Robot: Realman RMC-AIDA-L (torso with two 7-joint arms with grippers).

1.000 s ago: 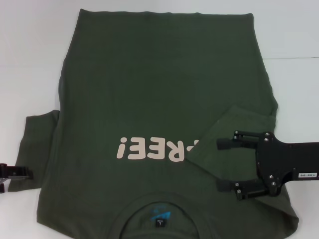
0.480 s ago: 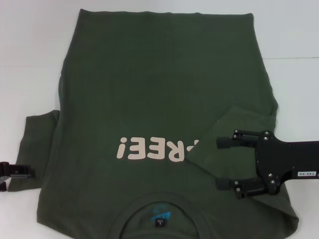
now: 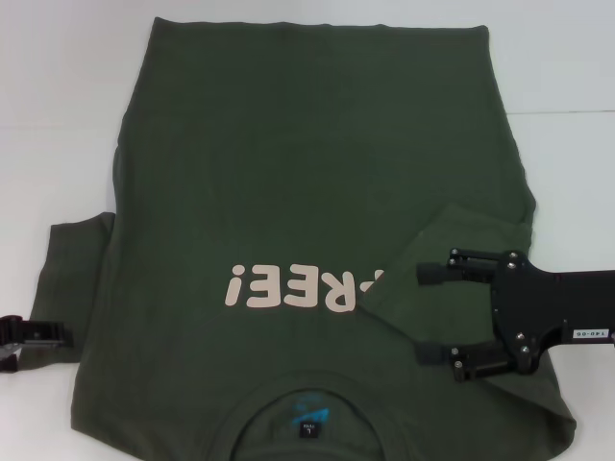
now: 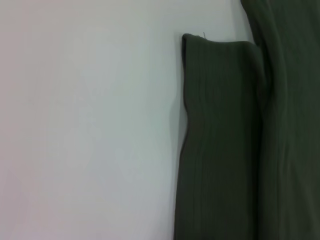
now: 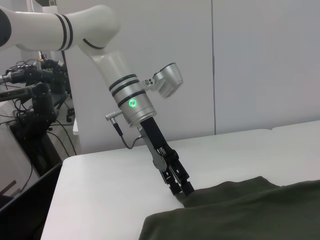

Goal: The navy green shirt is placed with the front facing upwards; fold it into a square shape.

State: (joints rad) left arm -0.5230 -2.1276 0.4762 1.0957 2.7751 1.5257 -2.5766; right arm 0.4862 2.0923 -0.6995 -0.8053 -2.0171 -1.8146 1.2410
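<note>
You are looking at a robotics lab. Behind the white table (image 5: 115, 175) stand plain pale wall panels (image 5: 260, 65), and beside the table's far corner sits a dark equipment stand (image 5: 35, 105) draped in loose black cables (image 5: 30, 65). Above the table reaches 1 white jointed robot arm (image 5: 95, 35) with a green status light (image 5: 133, 103).

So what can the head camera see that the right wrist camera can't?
Only the head view shows the shirt's cream letters, the neck label, and the right gripper, open over the right sleeve, which is folded in over the shirt. Only the right wrist view shows the whole white left arm with its green light and the room behind. Both show the green shirt on the white table and the left gripper at the edge of the left sleeve.
</note>
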